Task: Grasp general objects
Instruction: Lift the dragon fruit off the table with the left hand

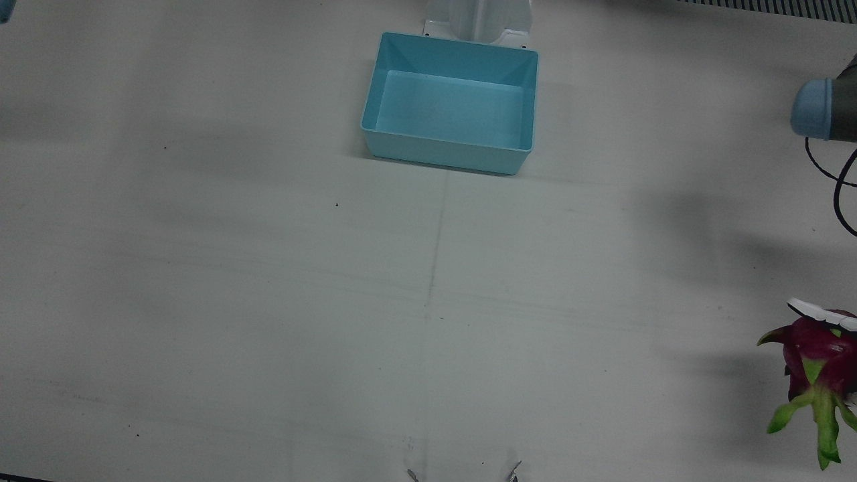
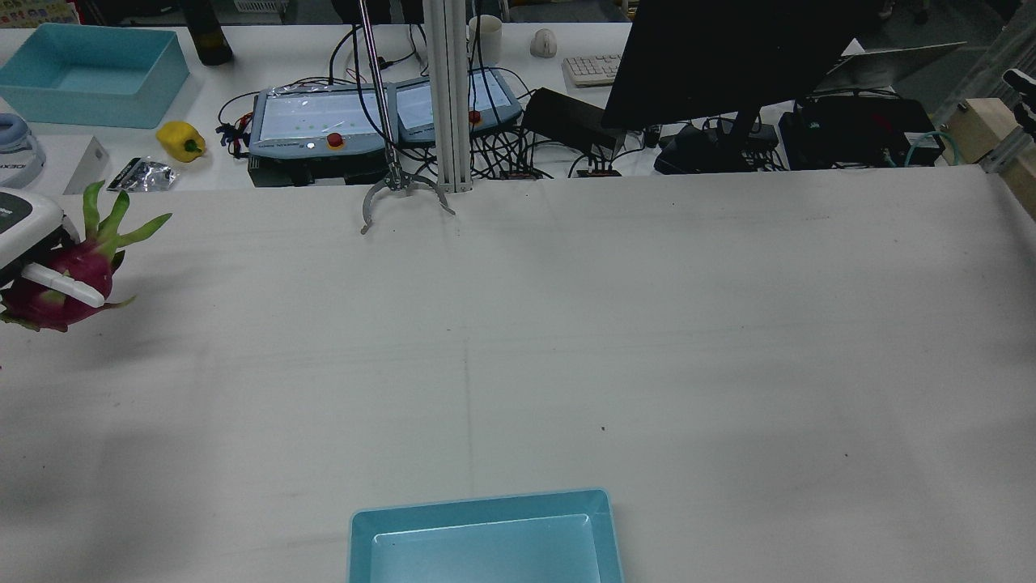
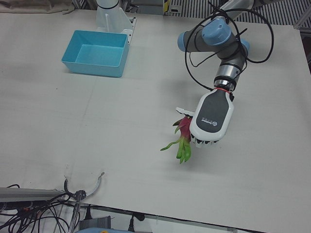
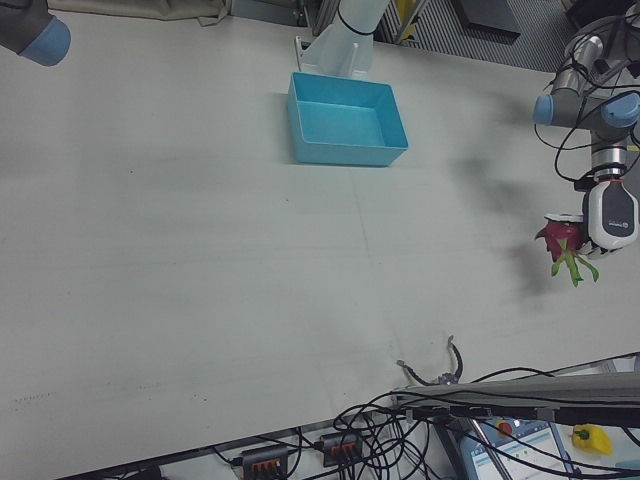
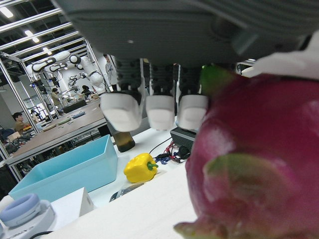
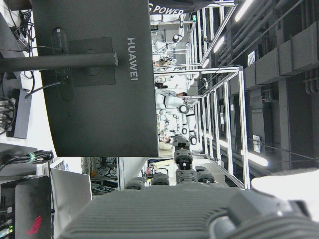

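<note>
table: matt, white, cloth-like
bin: smooth blue plastic
dragon fruit: waxy skin (slightly glossy)
left hand: smooth plastic shell

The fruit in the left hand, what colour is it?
Magenta dragon fruit with green tips; clearest in the left-front view.

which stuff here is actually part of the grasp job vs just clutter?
Part of the job:
- dragon fruit, held in the left hand, lifted clear of the table
- blue bin, empty; probably the drop target
- right hand, holding nothing visible

Just lying about:
- yellow pepper, second blue bin, monitor, pendants and cables on the bench behind
- metal claw at the table edge
</note>
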Available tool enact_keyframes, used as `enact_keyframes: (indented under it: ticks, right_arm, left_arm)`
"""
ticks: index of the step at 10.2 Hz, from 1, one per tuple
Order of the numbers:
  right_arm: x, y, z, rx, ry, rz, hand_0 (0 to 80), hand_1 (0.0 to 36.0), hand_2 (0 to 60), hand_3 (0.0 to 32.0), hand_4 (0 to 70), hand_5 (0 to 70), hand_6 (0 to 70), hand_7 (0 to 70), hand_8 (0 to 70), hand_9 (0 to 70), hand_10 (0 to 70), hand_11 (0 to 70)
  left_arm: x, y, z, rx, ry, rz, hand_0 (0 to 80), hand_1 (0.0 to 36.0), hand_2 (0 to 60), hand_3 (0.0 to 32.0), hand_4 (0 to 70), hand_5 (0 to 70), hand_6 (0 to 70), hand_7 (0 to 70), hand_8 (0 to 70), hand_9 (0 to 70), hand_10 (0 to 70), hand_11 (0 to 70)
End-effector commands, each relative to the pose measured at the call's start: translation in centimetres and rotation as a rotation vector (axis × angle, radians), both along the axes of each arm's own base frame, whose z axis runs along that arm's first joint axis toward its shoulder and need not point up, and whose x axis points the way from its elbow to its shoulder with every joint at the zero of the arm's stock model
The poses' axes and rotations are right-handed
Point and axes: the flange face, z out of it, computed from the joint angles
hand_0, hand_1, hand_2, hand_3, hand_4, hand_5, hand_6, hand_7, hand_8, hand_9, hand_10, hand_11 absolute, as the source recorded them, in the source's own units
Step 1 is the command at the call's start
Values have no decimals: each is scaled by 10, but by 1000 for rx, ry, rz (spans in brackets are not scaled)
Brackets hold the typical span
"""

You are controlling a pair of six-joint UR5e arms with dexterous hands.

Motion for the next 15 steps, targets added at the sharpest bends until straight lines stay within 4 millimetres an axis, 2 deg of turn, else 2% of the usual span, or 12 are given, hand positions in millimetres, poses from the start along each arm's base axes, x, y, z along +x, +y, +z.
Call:
enact_keyframes:
  ticks: [1,2,4,6,7,11,13,14,15]
  right_arm:
    - [0,0,0,0,0,0,0,0,0,0,0,0,0,0,0,0,0,0]
    - [0,0,0,0,0,0,0,0,0,0,0,0,0,0,0,0,0,0]
    - [0,0,0,0,0,0,0,0,0,0,0,0,0,0,0,0,0,0]
    - [0,0,0,0,0,0,0,0,0,0,0,0,0,0,0,0,0,0]
    - [0,0,0,0,0,0,0,0,0,0,0,0,0,0,0,0,0,0]
    - [0,0,0,0,0,0,0,0,0,0,0,0,0,0,0,0,0,0]
    - [0,0,0,0,0,0,0,0,0,0,0,0,0,0,0,0,0,0]
    - [0,0,0,0,0,0,0,0,0,0,0,0,0,0,0,0,0,0]
    - [0,0,0,0,0,0,0,0,0,0,0,0,0,0,0,0,0,0]
  left_arm:
    - [-68,-6,-1,46,189,84,17,0,0,0,700,360,700,700,700,700,700,700]
    - [-68,-4,3,55,251,96,20,0,0,0,700,360,700,700,700,700,700,700]
    - [-67,2,33,61,429,144,35,0,0,0,700,360,700,700,700,700,700,700]
    - [-59,-11,63,62,652,215,50,0,0,0,700,360,700,700,700,700,700,700]
    - [-58,-14,62,74,718,242,55,0,0,0,700,360,700,700,700,700,700,700]
    - [-50,-19,36,112,880,386,67,0,0,0,700,360,700,700,700,700,700,700]
    - [-22,-19,19,109,879,524,62,0,0,0,700,360,700,700,700,700,700,700]
    - [-4,-17,13,123,886,570,59,0,0,0,700,360,700,700,700,700,700,700]
    - [23,-11,5,122,892,622,57,0,0,0,700,360,700,700,700,700,700,700]
